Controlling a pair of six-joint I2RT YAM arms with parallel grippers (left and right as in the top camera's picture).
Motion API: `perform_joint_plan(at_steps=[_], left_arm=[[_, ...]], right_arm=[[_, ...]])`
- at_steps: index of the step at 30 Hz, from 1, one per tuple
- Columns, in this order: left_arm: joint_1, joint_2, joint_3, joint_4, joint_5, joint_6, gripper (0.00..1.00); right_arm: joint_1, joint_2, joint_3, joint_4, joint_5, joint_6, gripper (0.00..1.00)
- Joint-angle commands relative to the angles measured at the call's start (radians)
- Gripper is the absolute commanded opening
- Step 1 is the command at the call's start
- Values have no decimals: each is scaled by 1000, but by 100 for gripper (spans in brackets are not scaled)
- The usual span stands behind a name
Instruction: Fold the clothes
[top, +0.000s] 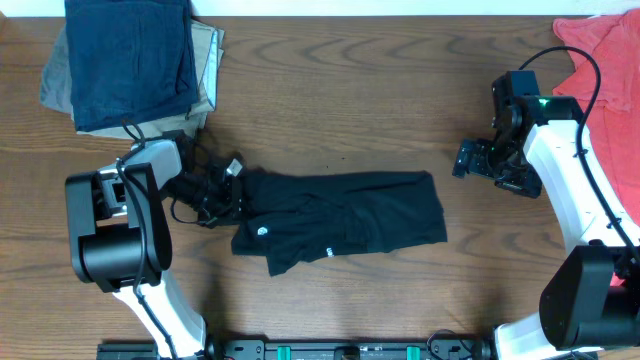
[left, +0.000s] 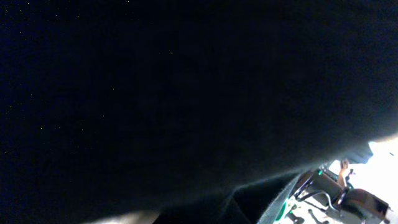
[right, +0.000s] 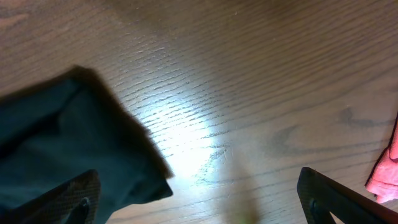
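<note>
Wooden table (top: 330, 90) carries the black shirt (top: 340, 215), drawn out as a strip between the pincers. One end bunches against the left pincer (top: 228, 185), whose grip I cannot tell under the cloth. The right pincer (top: 468, 160) gapes empty just beside the other end.

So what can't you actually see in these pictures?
Left wrist view: the black shirt fills the frame, hiding the left jaws; open or shut, unclear.
Overhead: those jaws blend into the dark fabric, too small to judge.
Overhead: the red T-shirt and folded pile are cut off by the edges.
</note>
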Motion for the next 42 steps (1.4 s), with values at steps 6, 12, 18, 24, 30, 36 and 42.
perform_joint_plan(at_steps=[6,12,18,24,30,36,42], left_arm=[[13,-17,207,-220,-500,-224,6],[13,-138,384,-372,-499,-244,6],[-19,-279,438,-509,-499,-242,6],[-131,-348,438,-549,-443,-242,6],[-305,-340,416,-453,-404,-283,6],[-462,-325,394,-321,-401,-414,6],[-586,-281,393,-188,-401,-490,7]], right_arm=[[-2,-2,11,-1,0,-1,99],[-2,-2,11,0,0,-1,99],[-2,-2,11,0,0,-1,99],[-3,-2,11,0,0,-1,99],[-3,-2,11,0,0,-1,99],[-3,-2,11,-1,0,-1,99],[-3,-2,11,0,0,-1,99]])
